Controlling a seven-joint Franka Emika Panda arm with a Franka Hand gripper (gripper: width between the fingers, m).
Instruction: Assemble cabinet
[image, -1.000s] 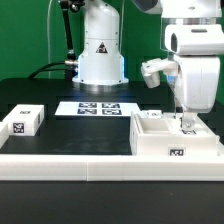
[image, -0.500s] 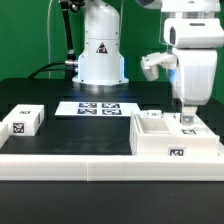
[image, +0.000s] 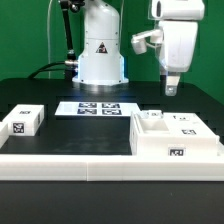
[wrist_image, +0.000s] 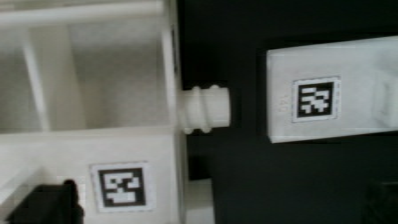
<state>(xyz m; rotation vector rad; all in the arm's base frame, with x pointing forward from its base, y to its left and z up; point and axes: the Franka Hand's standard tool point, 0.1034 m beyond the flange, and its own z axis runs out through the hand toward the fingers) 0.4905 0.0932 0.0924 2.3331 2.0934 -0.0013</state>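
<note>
The cabinet (image: 160, 140) is a large white hollow box with tags, standing at the exterior view's right near the front. My gripper (image: 171, 88) hangs well above its right part, empty. In the wrist view the cabinet's white walls and a tag (wrist_image: 121, 187) fill one side. A short ribbed white peg (wrist_image: 208, 107) sticks out from it toward a white tagged panel (wrist_image: 317, 100). My dark fingertips (wrist_image: 45, 205) show at the picture's edges, far apart, so the gripper (wrist_image: 205, 210) is open.
A small white tagged block (image: 22, 120) lies at the exterior view's left. The marker board (image: 97, 108) lies flat in the middle, in front of the robot base (image: 100, 55). A low white rail (image: 60, 160) runs along the table's front.
My gripper has risen out of the cabinet's right part and moved slightly toward the exterior view's left. The cabinet has stayed in place.
</note>
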